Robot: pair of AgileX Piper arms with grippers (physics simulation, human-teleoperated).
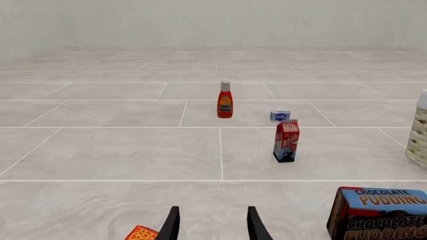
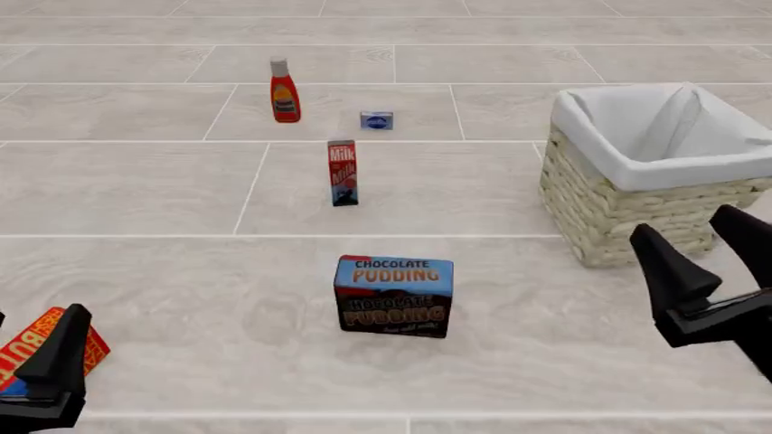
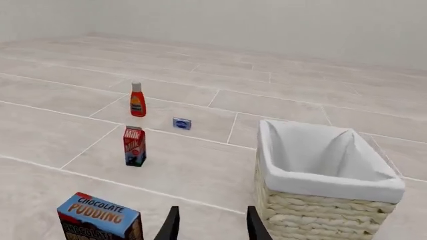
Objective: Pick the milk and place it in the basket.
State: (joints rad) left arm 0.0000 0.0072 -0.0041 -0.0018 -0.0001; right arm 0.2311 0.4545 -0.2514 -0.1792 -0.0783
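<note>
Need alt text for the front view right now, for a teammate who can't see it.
The milk stands upright mid-floor, untouched, the basket apart at right. Nearer sits a pudding box; behind the milk, a sauce bottle. The left pincer and the open right pincer hold nothing.

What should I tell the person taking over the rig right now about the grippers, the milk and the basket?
Left gripper: open, empty, low at the near left.
Right gripper: open, empty, near the basket's front corner.
Milk: upright on the floor mid-scene, beyond the chocolate pudding box, nearer than the sauce bottle and a small blue box.
Basket: far right; nothing shows inside it.
Done: nothing, milk untouched.
Left: grasp the milk, carry it right, release it in the basket.
</note>
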